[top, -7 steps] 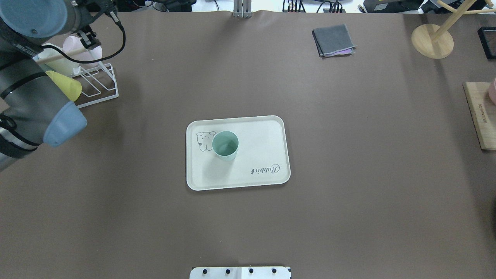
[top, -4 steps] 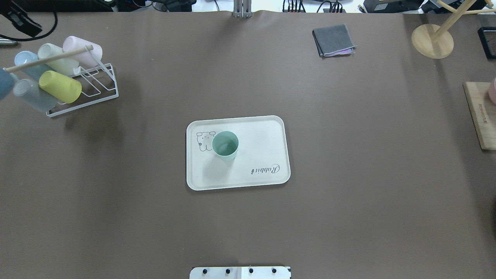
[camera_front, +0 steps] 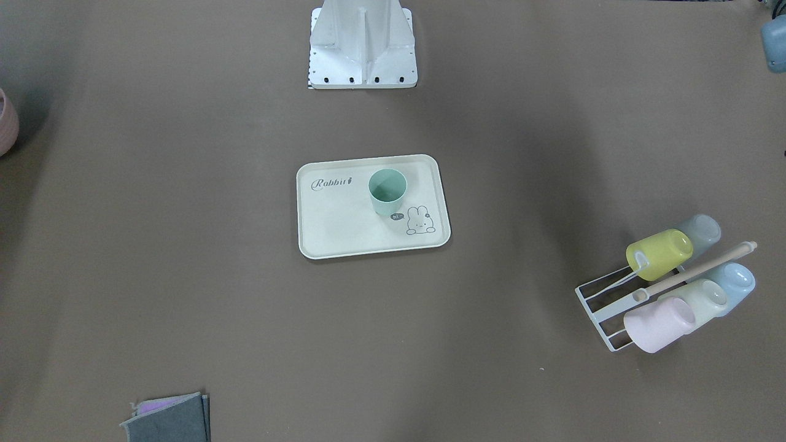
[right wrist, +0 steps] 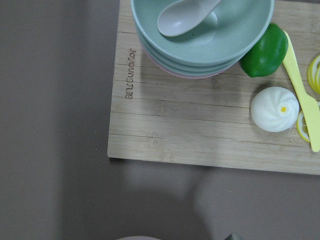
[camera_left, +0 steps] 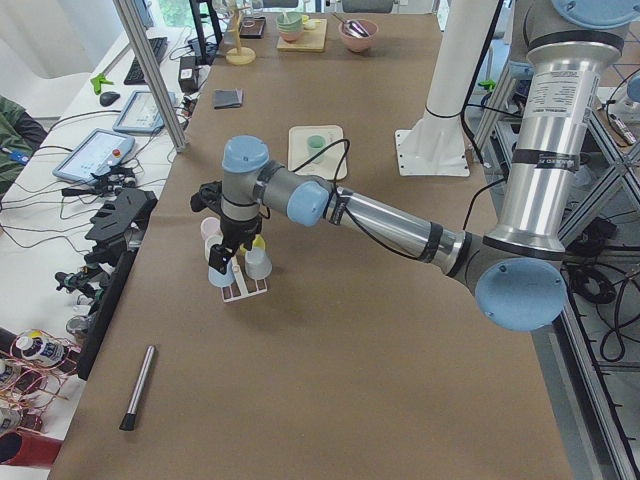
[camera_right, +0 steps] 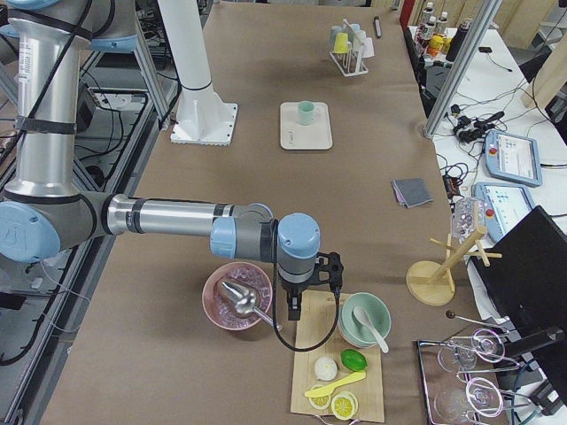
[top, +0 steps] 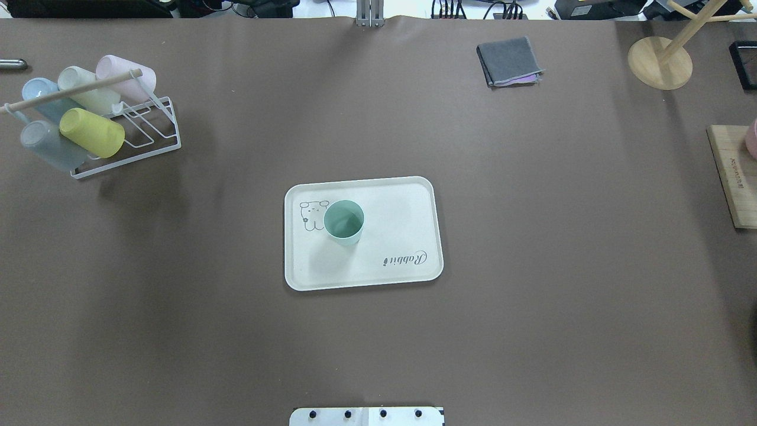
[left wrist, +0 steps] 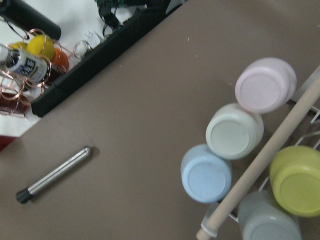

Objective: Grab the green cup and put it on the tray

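The green cup stands upright on the cream tray, left of its middle, beside the bunny drawing. It also shows in the front-facing view on the tray. No gripper is near it. My left gripper shows only in the exterior left view, high over the cup rack; I cannot tell if it is open. My right gripper shows only in the exterior right view, over the wooden board; I cannot tell if it is open. Neither wrist view shows fingers.
A white wire rack with several cups, one yellow-green, stands far left. A folded grey cloth and a wooden stand are at the back right. A wooden board with bowls lies at the right edge. A metal pen lies beyond the rack.
My left arm has pulled out of the overhead view to the left and uncovered the cup rack. The green cup and the tray have not moved.
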